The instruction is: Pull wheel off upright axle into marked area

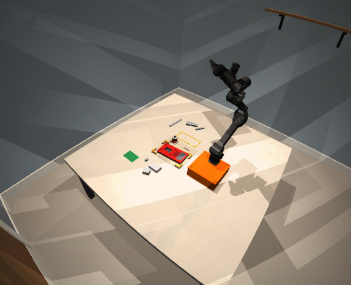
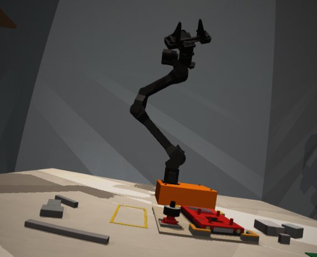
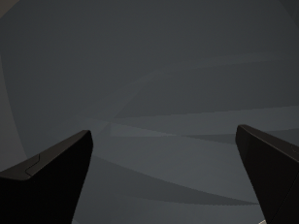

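Note:
A black wheel sits around the upright axle, whose black top sticks out above it. Under the wheel is a red stand on a grey base, beside the red car body. The marked area is a yellow outline on the table, next to the board. No wheel is inside it. My gripper is open and empty, raised high above the table and pointing up and away from the wheel. In the top view it shows side-on at the upper right.
A red car body lies on a thin board between yellow and orange corner brackets. Grey bars and blocks lie beyond the marked area. More blocks and a green patch lie past the car. The orange base carries the arm.

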Tool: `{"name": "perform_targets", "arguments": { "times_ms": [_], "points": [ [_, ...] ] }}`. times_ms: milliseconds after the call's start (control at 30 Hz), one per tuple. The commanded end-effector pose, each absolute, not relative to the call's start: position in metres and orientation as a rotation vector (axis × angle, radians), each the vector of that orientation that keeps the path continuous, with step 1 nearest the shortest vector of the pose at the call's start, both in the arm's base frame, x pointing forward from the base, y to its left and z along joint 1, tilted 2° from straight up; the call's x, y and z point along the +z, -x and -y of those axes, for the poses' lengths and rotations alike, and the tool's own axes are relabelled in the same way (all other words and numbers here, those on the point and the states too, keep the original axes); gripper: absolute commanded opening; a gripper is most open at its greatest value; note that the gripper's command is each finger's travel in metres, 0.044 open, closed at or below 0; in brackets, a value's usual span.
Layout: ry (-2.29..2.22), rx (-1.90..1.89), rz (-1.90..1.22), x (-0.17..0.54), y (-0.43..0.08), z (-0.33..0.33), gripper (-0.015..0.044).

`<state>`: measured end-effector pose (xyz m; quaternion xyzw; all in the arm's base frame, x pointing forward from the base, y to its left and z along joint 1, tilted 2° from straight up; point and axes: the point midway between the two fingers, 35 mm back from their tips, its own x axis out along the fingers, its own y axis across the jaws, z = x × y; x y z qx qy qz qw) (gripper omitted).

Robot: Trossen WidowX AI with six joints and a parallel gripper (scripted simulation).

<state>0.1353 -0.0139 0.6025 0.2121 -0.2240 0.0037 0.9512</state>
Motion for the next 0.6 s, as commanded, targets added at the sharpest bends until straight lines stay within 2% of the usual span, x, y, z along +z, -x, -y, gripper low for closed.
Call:
{"name": "perform_targets", "arguments": {
  "times_ms": [0, 100, 567],
  "points": [
    [-0.43, 0.008, 0.456, 0.603, -0.135, 0.013, 0.0374],
    [-0.412, 0.009, 0.469, 0.605, -0.136, 0.004, 0.03],
    [-0.268, 0.081, 0.508, 0.601, -0.172, -0.094, 0.03]
  ]
}}
